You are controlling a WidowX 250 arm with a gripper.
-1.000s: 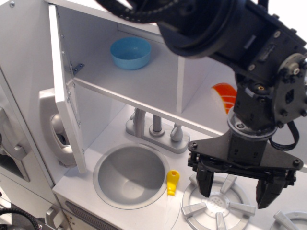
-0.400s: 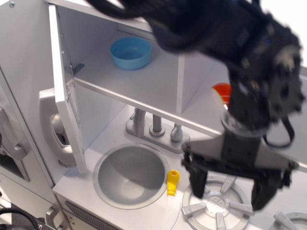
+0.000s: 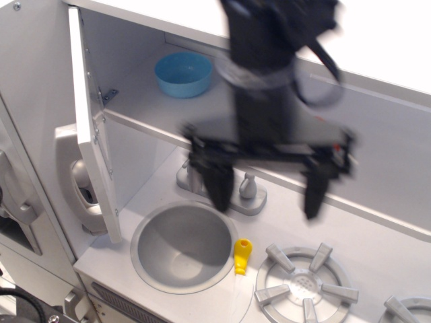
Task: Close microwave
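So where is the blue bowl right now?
The blue bowl sits at the back of the open microwave compartment, upper left, behind the open door.

Toy kitchen counter, as we are seeing it

We are seeing 1 blue bowl [image 3: 183, 74] sitting on a shelf, 1 yellow piece [image 3: 242, 256] lying between the sink [image 3: 183, 247] and burner [image 3: 305, 284], beyond them the faucet [image 3: 248, 192].

The microwave [image 3: 155, 101] stands open, its door [image 3: 94, 134] swung out leftward, a blue bowl [image 3: 183, 74] inside. The blurred gripper [image 3: 266, 192], fingers spread apart, hangs just right of the compartment, above the sink [image 3: 183, 245].
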